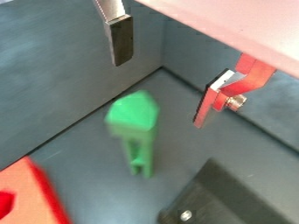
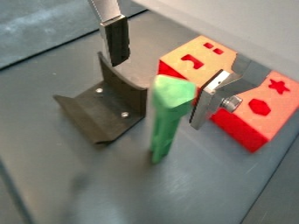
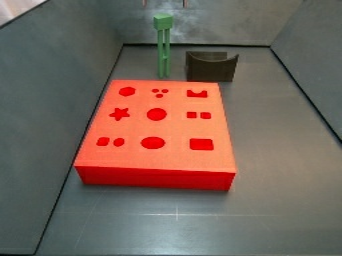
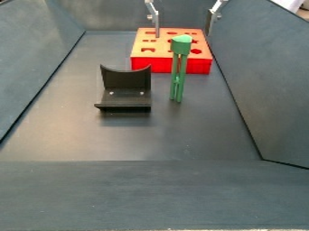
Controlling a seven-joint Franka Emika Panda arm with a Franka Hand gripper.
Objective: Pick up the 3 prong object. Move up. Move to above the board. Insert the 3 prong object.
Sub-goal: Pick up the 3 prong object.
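The 3 prong object (image 4: 180, 68) is a slim green post standing upright on the floor, near the red board (image 4: 154, 56) and the dark fixture (image 4: 125, 90). It shows in both wrist views (image 1: 132, 124) (image 2: 167, 118) and in a side view (image 3: 163, 45). My gripper (image 4: 183, 9) hangs open above the post's top, with one finger on each side and nothing held. In both wrist views the gripper (image 1: 162, 92) (image 2: 158, 92) has one finger (image 2: 115, 39) on the fixture's side and its other finger (image 2: 212, 98) on the board's side. The gripper (image 3: 166, 4) barely shows at that frame's top edge.
The board (image 3: 154, 130) lies flat with several shaped cutouts in its top. The fixture (image 3: 210, 66) (image 2: 105, 109) stands close beside the post. Grey walls enclose the dark floor on all sides.
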